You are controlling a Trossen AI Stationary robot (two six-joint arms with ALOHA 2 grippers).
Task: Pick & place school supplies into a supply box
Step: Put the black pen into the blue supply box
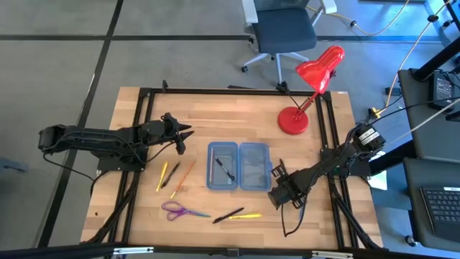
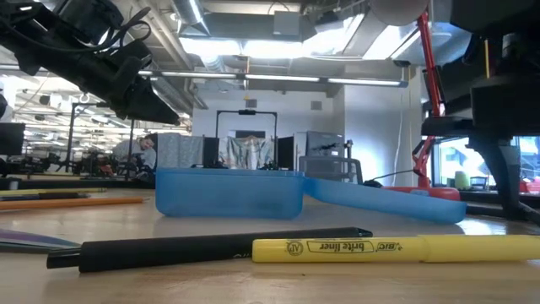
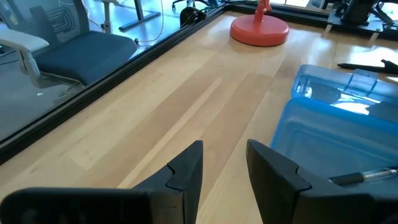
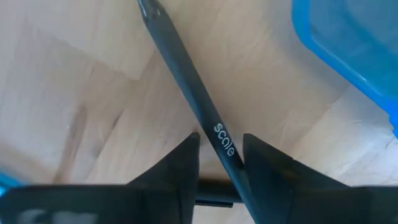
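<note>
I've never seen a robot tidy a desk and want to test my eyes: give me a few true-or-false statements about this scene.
1. The blue case lies open. True.
2. The scissors are inside the case. False: they lie on the table, outside it.
3. A pen lies in the case's left half. True.
4. The left fingers hold a pencil. False: they are apart with nothing between them.
5. The lamp is green. False: it is red.

Two matte black jointed arms with black cables, each end effector [image 3: 224, 168] a pair of wedge-shaped fingers.
</note>
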